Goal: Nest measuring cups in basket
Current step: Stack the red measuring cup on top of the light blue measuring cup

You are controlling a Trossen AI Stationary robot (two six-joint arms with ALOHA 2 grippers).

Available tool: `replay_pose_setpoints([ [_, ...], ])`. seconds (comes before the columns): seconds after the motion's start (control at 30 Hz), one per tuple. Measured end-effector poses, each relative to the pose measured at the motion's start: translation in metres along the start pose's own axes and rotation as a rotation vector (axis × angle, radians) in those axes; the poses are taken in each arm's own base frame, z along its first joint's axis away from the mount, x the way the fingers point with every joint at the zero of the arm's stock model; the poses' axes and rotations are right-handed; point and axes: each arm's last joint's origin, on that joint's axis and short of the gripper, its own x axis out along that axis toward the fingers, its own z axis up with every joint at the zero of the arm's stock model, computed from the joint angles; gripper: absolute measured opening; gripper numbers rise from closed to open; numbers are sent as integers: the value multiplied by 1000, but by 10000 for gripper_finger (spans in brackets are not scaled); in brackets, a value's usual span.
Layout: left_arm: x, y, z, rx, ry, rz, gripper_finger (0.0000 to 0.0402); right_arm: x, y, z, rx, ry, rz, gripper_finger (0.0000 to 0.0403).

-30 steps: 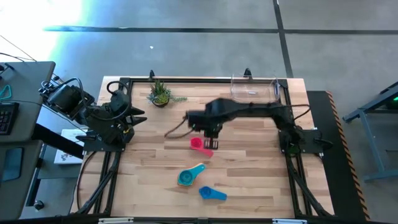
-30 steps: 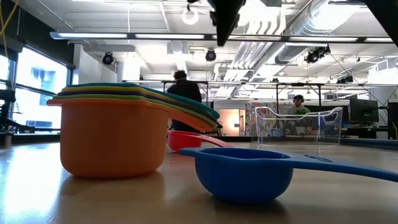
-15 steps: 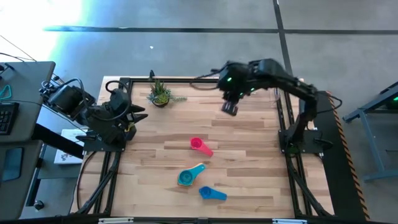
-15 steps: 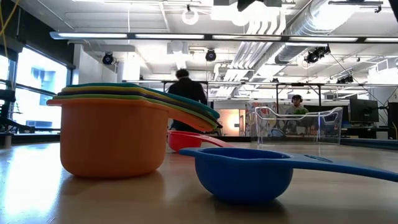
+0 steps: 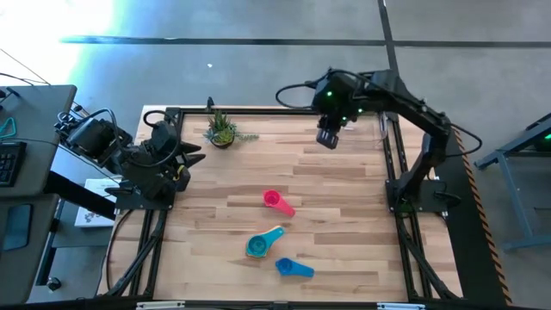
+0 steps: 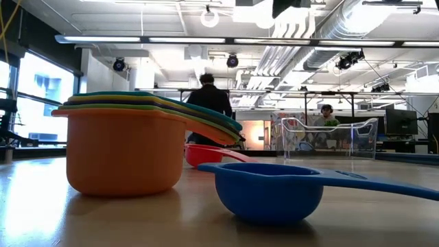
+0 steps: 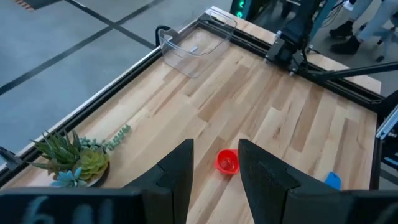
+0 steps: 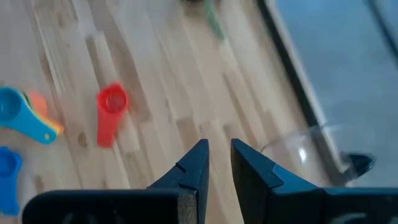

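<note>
The counter [image 5: 344, 207] was a pale wood-plank top bounded by a black metal frame [image 5: 258, 111]. Three items lay on it toward the near side: a pink measuring cup [image 5: 275, 201] at the middle, a nested stack of measuring cups [image 5: 261, 243] with a teal one uppermost and an orange one at the bottom, and a blue measuring cup [image 5: 291, 268] just beside that stack. The basket [image 7: 194, 45] stood at the far right corner, well apart from the cups and with nothing visible inside. A small potted plant [image 5: 221, 131] sat at the far left edge.

The right tool [image 5: 326, 139] hung above the far edge near the basket, its fingers [image 8: 193, 167] close together with a narrow gap, grasping nothing. The left tool [image 5: 191, 157] was parked at the left edge, fingers [image 7: 177, 171] released and apart.

Beyond the counter was an open workshop with exposed ceiling ducts and grey flooring. One person [image 6: 208, 99] stood in the background; another [image 6: 328, 116] sat behind the basket.
</note>
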Motion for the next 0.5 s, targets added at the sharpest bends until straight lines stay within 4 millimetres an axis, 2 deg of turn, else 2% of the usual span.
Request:
replay_pose_setpoints([
  [0.17, 0, 0, 0, -29, -2, -2, 115, 30, -2, -20, 22, 74, -4, 57],
  [0.3, 0, 0, 1, -29, -19, 12, 115, 56, 1, -35, 49, 29, 50, 57],
  [0.5, 0, 1, 1, -53, -45, 33, 115, 83, 6, -52, 94, -52, 164, 57],
])
